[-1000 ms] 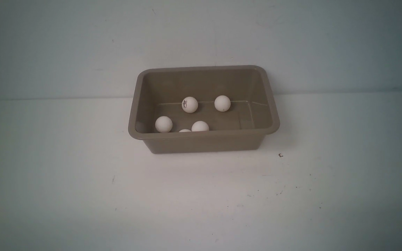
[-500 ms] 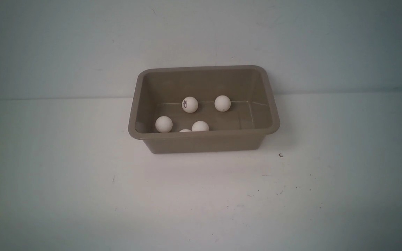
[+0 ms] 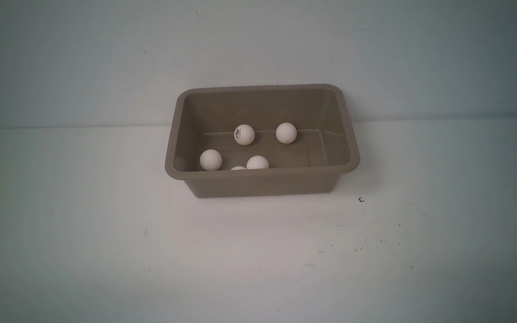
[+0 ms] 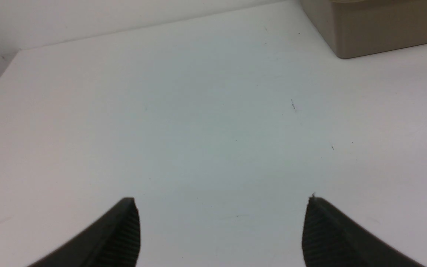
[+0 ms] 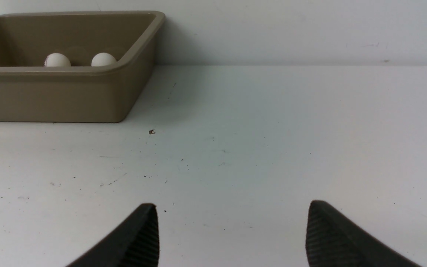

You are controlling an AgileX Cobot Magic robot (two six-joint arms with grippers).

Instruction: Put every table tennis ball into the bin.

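5 balls [image 3: 244, 134] in bin [image 3: 351, 148], tools open

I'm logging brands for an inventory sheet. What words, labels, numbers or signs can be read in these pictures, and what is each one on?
No text can be read.
Dark printed logo on one table tennis ball in the bin: too small and blurred to read.
Small dark mark on the ball beside it: unclear whether it is print.
Other balls, bin walls, table, both open grippers: no lettering shows.
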